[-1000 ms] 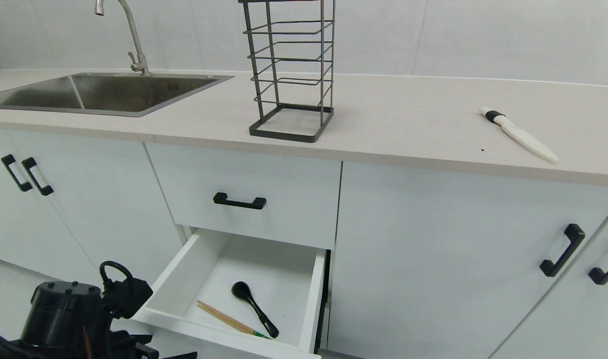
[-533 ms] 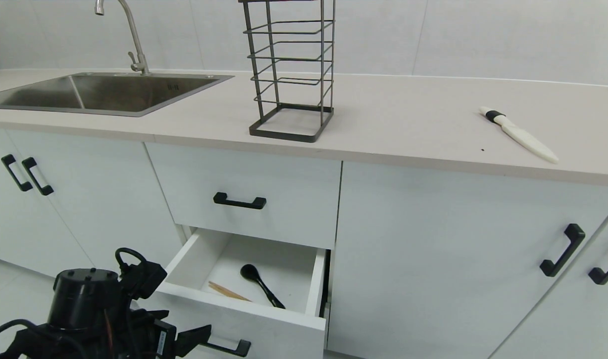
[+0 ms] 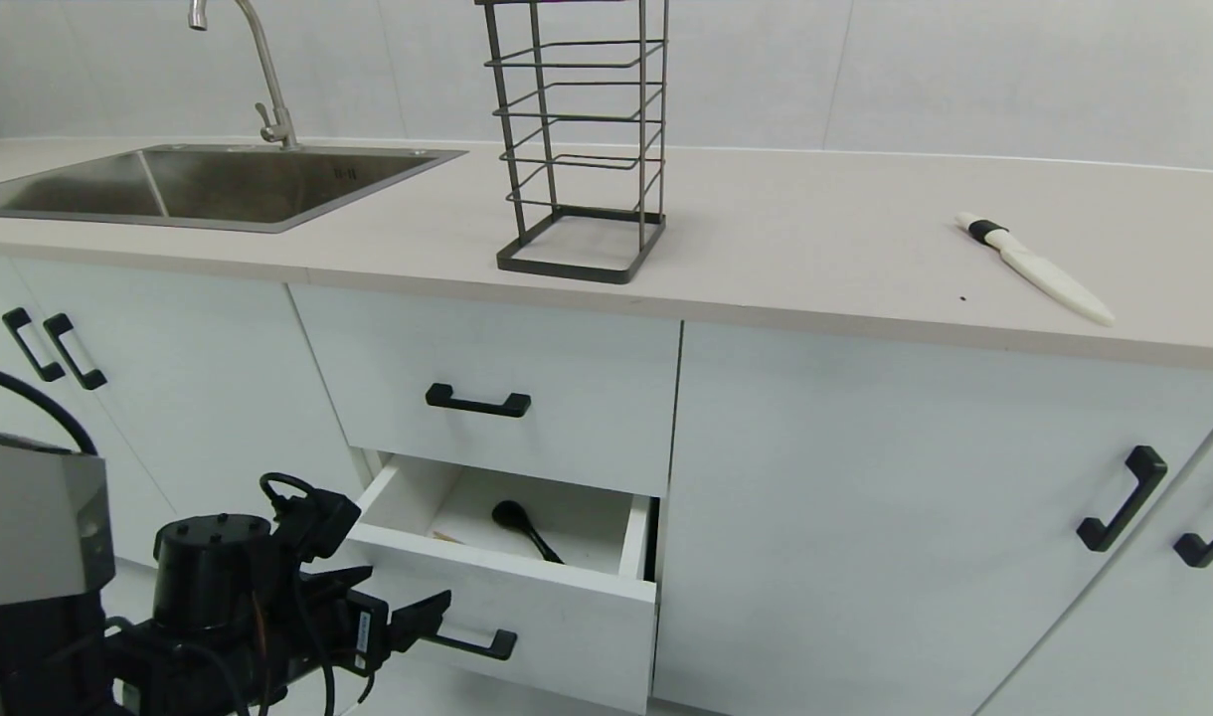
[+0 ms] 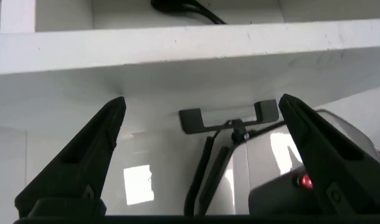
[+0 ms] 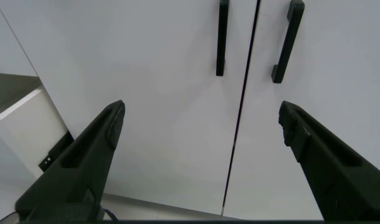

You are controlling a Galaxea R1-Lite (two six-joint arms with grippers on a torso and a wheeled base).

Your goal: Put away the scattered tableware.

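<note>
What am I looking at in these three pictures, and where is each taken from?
A two-armed robot faces a kitchen counter. The wide picture comes from its head camera. The other two come from cameras on its wrists, each looking out past that arm's grasping part. The left claw is open and empty, close to the handle of a partly open drawer with a black spoon inside. The right claw, also open, faces closed cabinet doors. On the counter are a white knife, a wire rack and a sink.
</note>
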